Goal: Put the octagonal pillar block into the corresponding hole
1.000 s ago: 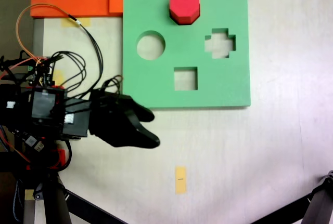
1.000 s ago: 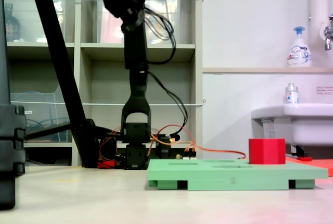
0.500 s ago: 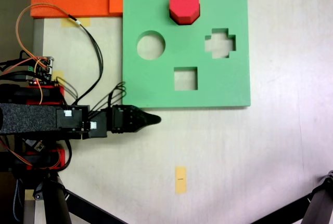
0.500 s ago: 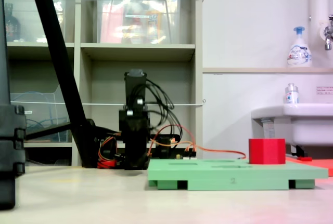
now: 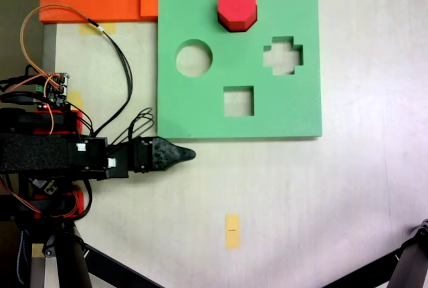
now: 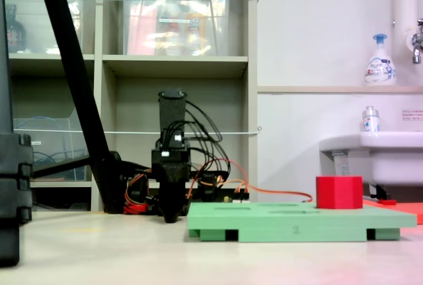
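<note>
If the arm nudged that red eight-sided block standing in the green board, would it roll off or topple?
Probably neither. The small red eight-sided foam block stands on a flat end in its matching hole in the flat green foam board, so it has nothing to roll on. In the side-on fixed view it looks clearly wider than tall, so it would likely stay in place, not tip. Foam suggests it is light and slightly squashy.

lab or workroom, storage shelves (image 6: 175,67), wall sink (image 6: 373,149), soap bottle (image 6: 379,61)
</note>
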Controlling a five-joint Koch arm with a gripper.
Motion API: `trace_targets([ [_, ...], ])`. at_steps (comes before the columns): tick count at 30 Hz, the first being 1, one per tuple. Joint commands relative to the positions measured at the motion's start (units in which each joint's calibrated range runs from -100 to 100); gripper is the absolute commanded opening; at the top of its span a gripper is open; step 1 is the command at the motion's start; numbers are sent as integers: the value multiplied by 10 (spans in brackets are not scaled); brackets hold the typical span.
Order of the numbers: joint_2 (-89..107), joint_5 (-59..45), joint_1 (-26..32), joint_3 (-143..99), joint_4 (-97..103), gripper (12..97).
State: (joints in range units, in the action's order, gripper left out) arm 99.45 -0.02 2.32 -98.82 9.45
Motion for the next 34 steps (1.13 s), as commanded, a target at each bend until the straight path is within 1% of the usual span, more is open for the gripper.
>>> trace_targets([
  [1,5,12,0,-12,-74,531],
  [3,5,13,0,-12,-81,505],
  [34,5,12,0,-12,-73,501],
])
